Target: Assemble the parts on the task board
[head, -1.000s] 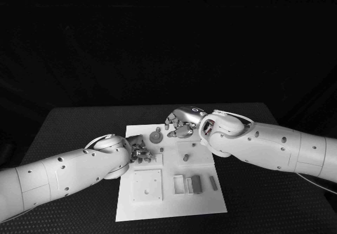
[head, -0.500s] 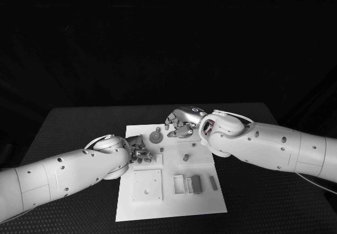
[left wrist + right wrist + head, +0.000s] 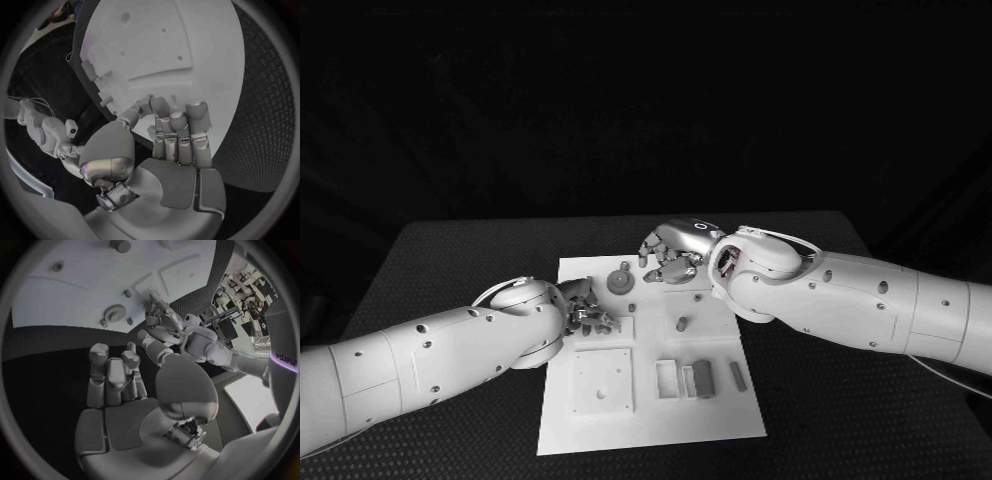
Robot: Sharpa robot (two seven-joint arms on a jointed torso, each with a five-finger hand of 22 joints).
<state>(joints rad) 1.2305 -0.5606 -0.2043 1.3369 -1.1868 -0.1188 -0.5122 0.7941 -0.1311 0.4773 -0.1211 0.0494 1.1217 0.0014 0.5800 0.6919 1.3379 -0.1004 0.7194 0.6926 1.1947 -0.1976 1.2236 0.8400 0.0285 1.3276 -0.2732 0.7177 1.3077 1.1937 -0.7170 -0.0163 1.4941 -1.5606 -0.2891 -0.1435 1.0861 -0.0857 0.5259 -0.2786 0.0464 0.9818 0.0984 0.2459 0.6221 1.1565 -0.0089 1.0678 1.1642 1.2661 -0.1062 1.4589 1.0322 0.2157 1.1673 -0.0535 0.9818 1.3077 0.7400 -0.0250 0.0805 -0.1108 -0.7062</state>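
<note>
Board [image 3: 646, 400] lies mid-table, loose parts on it: gear [image 3: 620, 282] toward 11 o'clock, peg [image 3: 682, 323] near centre, bars [image 3: 702, 377] toward 5. Your left hand [image 3: 584, 310] hovers at 9, fingers curled side by side in the left wrist view, holding nothing visible. Your right hand [image 3: 672, 255] hangs at 12, fingers loosely curled, empty. Parts look small, rigid, light, probably slick: pinch the gear by its toothed rim.

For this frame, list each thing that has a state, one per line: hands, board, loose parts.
left hand: over the task board's left side, fingers curled, whether it holds a part cannot be told
right hand: empty, fingers apart, above the board's far edge
task board: flat on the table
gear: lying on the board, untouched
peg: standing upright on the board
</note>
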